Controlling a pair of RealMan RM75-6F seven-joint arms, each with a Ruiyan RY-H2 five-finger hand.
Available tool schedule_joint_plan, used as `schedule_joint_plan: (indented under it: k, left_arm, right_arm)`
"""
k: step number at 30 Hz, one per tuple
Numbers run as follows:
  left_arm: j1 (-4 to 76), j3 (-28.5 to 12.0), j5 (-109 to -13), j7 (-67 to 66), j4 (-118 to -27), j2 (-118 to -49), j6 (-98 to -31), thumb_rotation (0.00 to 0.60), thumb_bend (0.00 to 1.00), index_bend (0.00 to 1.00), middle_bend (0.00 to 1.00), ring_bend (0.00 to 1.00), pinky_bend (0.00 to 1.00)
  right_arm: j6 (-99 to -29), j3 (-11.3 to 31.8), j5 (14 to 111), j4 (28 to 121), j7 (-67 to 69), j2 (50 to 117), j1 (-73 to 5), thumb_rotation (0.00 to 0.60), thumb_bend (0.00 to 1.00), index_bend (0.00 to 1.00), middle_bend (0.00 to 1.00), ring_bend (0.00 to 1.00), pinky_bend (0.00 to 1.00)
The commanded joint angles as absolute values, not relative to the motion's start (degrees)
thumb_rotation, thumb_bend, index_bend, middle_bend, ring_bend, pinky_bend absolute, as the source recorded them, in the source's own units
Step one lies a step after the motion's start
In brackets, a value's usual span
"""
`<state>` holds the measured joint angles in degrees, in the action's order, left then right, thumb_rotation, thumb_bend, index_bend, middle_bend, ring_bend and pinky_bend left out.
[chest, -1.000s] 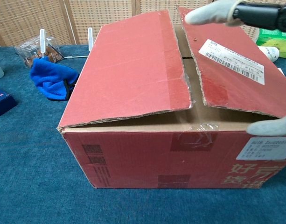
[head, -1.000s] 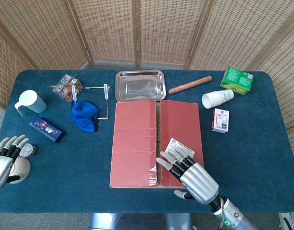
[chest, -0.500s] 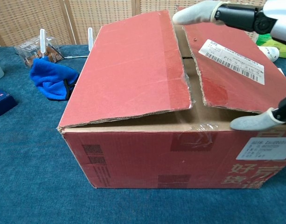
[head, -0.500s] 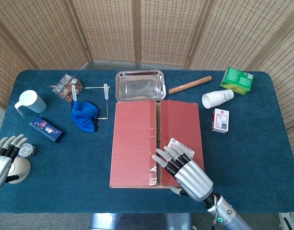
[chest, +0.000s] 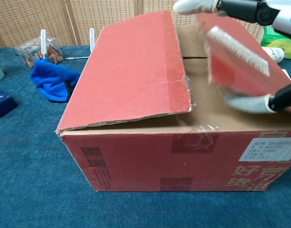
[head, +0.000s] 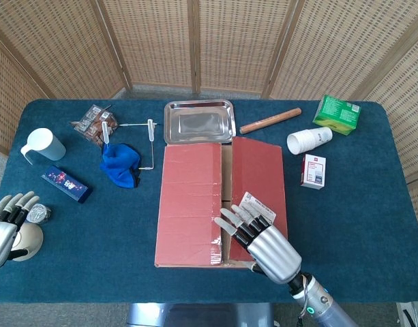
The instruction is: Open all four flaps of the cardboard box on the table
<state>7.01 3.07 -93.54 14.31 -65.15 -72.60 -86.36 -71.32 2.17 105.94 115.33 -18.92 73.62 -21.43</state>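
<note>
A: How is the cardboard box [head: 221, 204] looking?

B: It is sitting in the middle of the blue table [head: 372, 218], red on top, with the metal tray [head: 199, 122] touching its far edge at 12 o'clock. The left flap [head: 190, 203] is lying nearly flat. The right flap [head: 258, 191], the one carrying the white label [head: 258, 207], is tilting upward, showing a strip of bare brown cardboard between the two.

A: Is the chest camera adding anything?

B: It is showing the box front [chest: 183, 159] with tape and printed characters, and the right flap [chest: 235, 57] tilted up a little and blurred. The head camera is taking in the left hand [head: 5, 221] at 8 o'clock, the white mug [head: 43, 144], the blue cloth [head: 120, 163], the paper cups [head: 309, 140] and the green carton [head: 337, 113].

A: And the hands?

B: The left hand is resting near the table edge, well apart from the box, fingers spread, holding nothing. The right hand [head: 260, 238] at 5 o'clock is pinching the right flap: fingers [chest: 195, 5] lying over the top, thumb [chest: 247, 102] pressing underneath.
</note>
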Motion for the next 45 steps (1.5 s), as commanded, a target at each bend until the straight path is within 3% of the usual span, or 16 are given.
schedule_joint_plan:
  k: [1, 24, 33, 45]
  left_arm:
    - [6.97, 3.09, -93.57, 14.32, -65.20, -72.56, -86.43, 0.600, 0.00, 0.00, 0.00, 0.00, 0.00]
    - [6.73, 3.16, -94.22, 13.48, -66.15, -72.24, -87.54, 0.600, 0.00, 0.00, 0.00, 0.00, 0.00]
    - [6.75, 3.23, -94.24, 13.24, -66.35, -72.25, -87.36, 0.600, 0.00, 0.00, 0.00, 0.00, 0.00]
    - [6.77, 3.29, -94.14, 13.15, -66.48, -72.20, -87.06, 0.600, 0.00, 0.00, 0.00, 0.00, 0.00]
  right_arm:
    - [-71.89, 1.80, 106.60, 115.47, -18.97, 73.39, -21.23, 0.600, 0.51, 0.00, 0.00, 0.00, 0.04]
    - [-78.26, 1.76, 110.98, 118.83, -24.43, 66.55, -18.00, 0.600, 0.50, 0.00, 0.00, 0.00, 0.03]
    - [-78.93, 2.77, 111.21, 118.85, -26.90, 64.87, -17.32, 0.552, 0.33, 0.00, 0.00, 0.00, 0.00]
    - [-80.13, 4.47, 111.09, 118.81, -32.66, 63.93, -15.94, 0.549, 0.37, 0.00, 0.00, 0.00, 0.00]
